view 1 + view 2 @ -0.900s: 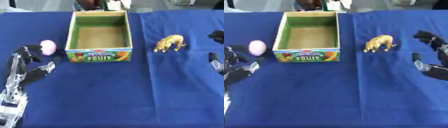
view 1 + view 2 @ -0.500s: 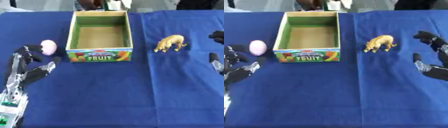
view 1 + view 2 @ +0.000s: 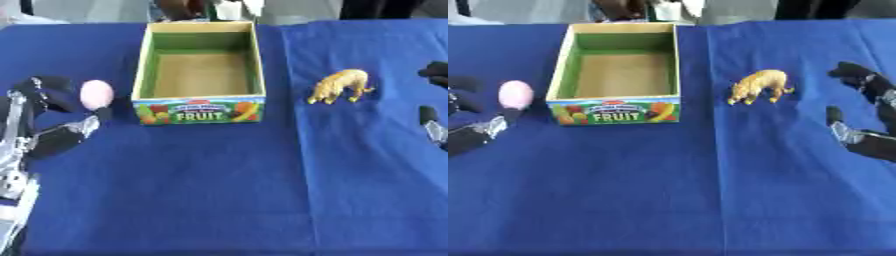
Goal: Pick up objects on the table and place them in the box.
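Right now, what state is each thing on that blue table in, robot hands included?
Box: open-topped, upright, nothing inside.
Pink egg: on the cloth left of the box, not in it.
Yellow animal figure: standing on the cloth right of the box.
Left robot hand: open, beside the egg.
Right robot hand: open, holding nothing.

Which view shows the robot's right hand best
The right eye view: the right hand shows there with its fingers and thumb spread open, to the right of the toy animal. The left eye view catches only dark fingertips at the right edge, the rest cut off.
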### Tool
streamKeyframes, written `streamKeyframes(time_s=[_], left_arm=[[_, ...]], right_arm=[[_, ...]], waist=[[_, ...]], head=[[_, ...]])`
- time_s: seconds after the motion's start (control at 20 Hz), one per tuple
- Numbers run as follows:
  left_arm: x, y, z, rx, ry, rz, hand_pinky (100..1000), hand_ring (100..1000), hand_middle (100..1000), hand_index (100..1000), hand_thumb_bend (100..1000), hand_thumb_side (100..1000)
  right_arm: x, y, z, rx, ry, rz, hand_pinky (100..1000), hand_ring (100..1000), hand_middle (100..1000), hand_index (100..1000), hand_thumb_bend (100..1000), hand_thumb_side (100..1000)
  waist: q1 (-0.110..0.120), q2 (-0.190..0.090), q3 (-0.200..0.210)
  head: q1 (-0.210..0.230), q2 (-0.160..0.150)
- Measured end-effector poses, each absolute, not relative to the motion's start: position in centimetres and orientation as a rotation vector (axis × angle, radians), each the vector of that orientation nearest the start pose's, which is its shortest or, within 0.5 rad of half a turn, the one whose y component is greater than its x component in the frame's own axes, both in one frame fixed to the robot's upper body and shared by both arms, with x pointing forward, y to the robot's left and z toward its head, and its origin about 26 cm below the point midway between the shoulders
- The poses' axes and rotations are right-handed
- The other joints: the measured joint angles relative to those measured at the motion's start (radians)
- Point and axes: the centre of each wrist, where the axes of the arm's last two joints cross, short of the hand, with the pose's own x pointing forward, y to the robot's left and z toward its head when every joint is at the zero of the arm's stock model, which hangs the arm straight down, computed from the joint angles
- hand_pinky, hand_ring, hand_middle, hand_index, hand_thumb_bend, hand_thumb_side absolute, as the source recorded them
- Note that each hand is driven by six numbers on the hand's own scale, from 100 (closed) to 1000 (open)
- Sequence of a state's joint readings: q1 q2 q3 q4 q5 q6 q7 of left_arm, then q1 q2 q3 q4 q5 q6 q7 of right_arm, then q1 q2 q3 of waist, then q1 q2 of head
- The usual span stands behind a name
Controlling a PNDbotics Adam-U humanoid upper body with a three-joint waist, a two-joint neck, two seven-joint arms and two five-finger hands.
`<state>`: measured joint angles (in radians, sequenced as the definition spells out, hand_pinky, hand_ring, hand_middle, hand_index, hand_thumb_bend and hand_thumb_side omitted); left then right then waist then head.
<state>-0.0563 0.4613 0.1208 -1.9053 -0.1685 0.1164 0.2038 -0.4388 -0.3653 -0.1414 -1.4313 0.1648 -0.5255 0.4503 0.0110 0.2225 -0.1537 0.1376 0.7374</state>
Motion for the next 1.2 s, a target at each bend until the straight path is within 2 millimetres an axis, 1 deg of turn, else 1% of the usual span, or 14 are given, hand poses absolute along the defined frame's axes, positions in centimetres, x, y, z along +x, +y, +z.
streamKeyframes(time_s=[0.2,0.3,0.5,0.65,0.95,1.2], left_arm=[[27.9,36.2,15.1,0.832,-1.819,-0.334,577,479,596,707,716,105],[28.2,37.4,15.4,0.879,-1.77,-0.39,597,503,620,730,736,136],[29.2,39.5,15.9,0.961,-1.667,-0.52,614,525,639,747,749,161],[30.2,40.8,16.7,1.001,-1.612,-0.61,627,542,649,758,764,180],[32.0,43.0,17.8,1.03,-1.512,-0.744,629,546,641,761,773,196],[33.5,44.1,17.5,1.006,-1.44,-0.796,631,550,639,765,785,203]], right_arm=[[37.8,-33.6,12.9,-0.223,-2.162,0.966,951,1000,837,967,100,142],[37.8,-33.6,12.7,-0.223,-2.157,0.965,951,1000,837,967,100,146],[37.8,-33.7,12.6,-0.222,-2.153,0.964,951,1000,836,963,100,152],[37.8,-33.7,12.6,-0.223,-2.151,0.965,951,1000,836,962,100,155],[37.8,-33.7,12.6,-0.222,-2.151,0.968,951,1000,836,961,100,164],[37.8,-33.6,12.5,-0.216,-2.15,0.976,951,1000,835,961,100,168]], waist=[[0.005,0.0,-0.005],[0.007,-0.001,-0.006],[0.007,-0.002,-0.012],[0.007,-0.005,-0.014],[0.007,-0.006,-0.021],[0.006,-0.006,-0.025]], head=[[0.0,0.0],[0.0,0.001],[0.0,0.001],[0.001,0.001],[0.005,0.001],[0.006,0.002]])
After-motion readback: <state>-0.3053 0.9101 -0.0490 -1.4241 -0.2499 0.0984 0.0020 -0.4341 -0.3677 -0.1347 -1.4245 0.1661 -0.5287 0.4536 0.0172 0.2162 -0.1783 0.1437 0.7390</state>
